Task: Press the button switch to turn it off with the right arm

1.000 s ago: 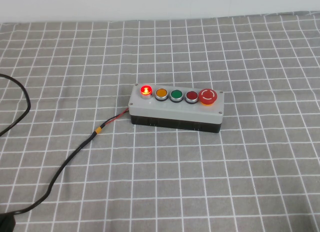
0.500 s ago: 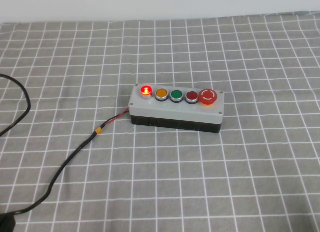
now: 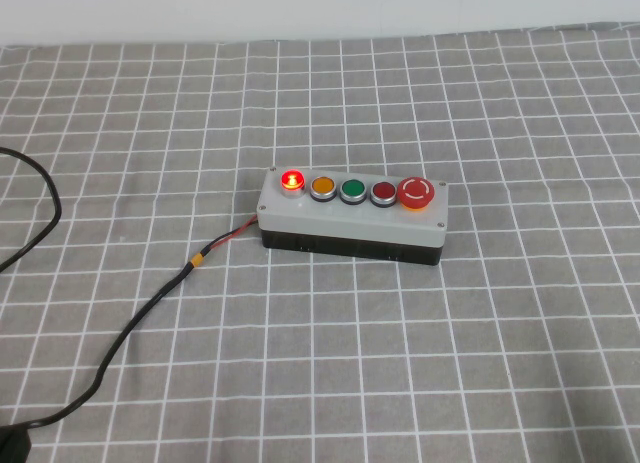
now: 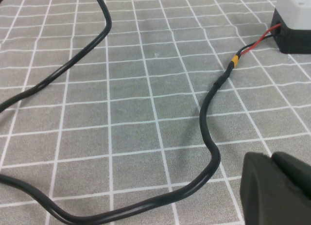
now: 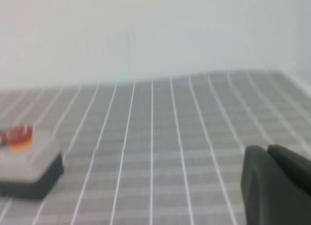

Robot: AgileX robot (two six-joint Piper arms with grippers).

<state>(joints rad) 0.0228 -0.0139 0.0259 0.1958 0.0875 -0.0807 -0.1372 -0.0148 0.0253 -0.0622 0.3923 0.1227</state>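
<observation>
Light-grey rectangular button switch (image 3: 352, 216), lamp lit, untouched. Right gripper (image 5: 277, 186) beside it, left gripper (image 4: 274, 188) near cable: both closed. Next: reach, press.

Button switch (image 5: 30, 162) end with red mushroom button (image 5: 17, 134); right hand (image 5: 277, 186) well apart.

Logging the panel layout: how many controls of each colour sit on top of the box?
Box top, neither tool near:
Red: 3 (lit lamp, button, mushroom)
Yellow: 1
Green: 1
Total: 5
</observation>
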